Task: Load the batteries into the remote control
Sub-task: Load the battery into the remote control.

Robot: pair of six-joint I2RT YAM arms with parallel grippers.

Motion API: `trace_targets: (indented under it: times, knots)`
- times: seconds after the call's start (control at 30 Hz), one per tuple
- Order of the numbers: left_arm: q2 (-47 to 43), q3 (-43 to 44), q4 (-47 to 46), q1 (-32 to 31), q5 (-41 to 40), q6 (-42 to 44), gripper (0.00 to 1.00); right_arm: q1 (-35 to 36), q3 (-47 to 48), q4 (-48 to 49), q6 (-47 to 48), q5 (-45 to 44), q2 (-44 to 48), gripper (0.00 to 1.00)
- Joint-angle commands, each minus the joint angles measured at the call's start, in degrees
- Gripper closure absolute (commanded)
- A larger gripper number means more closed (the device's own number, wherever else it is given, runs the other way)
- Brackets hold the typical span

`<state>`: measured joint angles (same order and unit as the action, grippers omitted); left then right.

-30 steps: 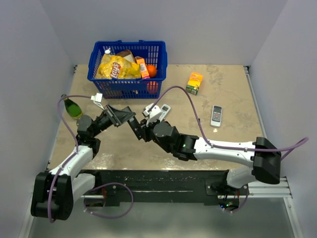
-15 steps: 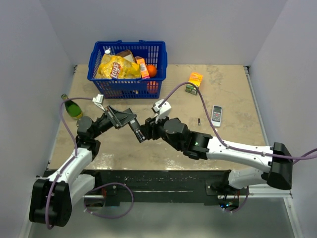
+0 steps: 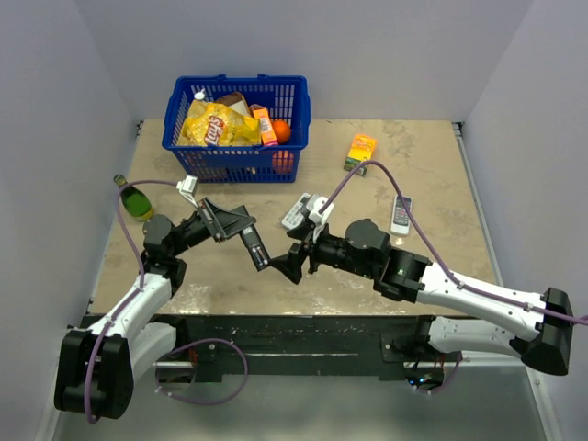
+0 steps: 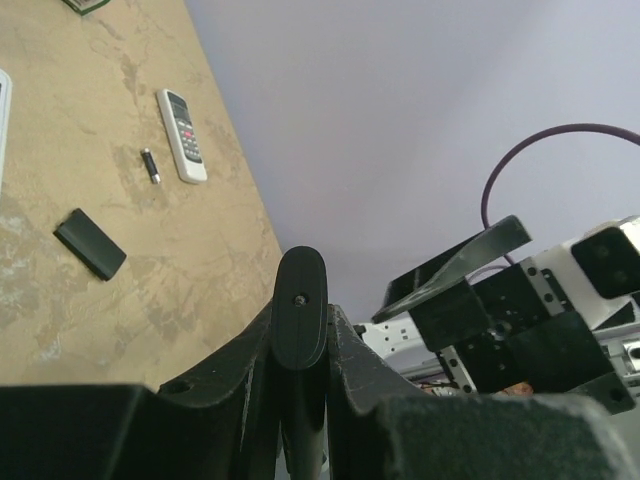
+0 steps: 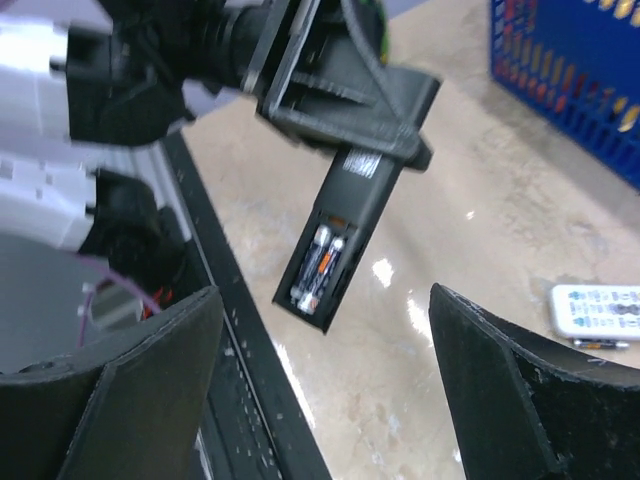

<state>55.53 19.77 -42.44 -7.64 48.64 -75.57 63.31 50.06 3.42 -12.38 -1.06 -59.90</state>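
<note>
My left gripper (image 3: 234, 223) is shut on the slim black remote control (image 3: 254, 250) and holds it off the table, its free end slanting down toward the near edge. The left wrist view shows the remote's rounded end (image 4: 300, 300) clamped between the fingers. In the right wrist view the remote's (image 5: 352, 215) back is uncovered, and two batteries (image 5: 320, 265) lie side by side in the compartment. My right gripper (image 3: 289, 264) stands open just right of the remote's lower end, with nothing between its fingers (image 5: 130, 370). A loose battery (image 4: 150, 165) lies on the table.
A flat black cover (image 4: 90, 243) lies on the table. There are two white remotes (image 3: 401, 214) (image 3: 299, 209), a blue basket (image 3: 237, 115) of groceries at the back, a juice carton (image 3: 361, 152) and a green bottle (image 3: 133, 197) at far left.
My right gripper has opened wide and pulled back to the right, away from the remote. The left gripper still holds the remote in about the same place.
</note>
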Motion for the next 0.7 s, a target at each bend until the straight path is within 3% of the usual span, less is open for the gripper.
trace_targets:
  times: [0.0, 0.67]
  knots:
    - [-0.8, 1.4, -3.4, -0.3, 3.2, -1.9, 1.00, -1.3, -3.0, 5.2, 4.9, 12.0, -0.1, 0.14]
    - [-4.8, 4.0, -1.6, -0.4, 6.4, -2.9, 1.00, -3.9, -3.0, 11.2, 6.1, 21.2, -8.5, 0.27]
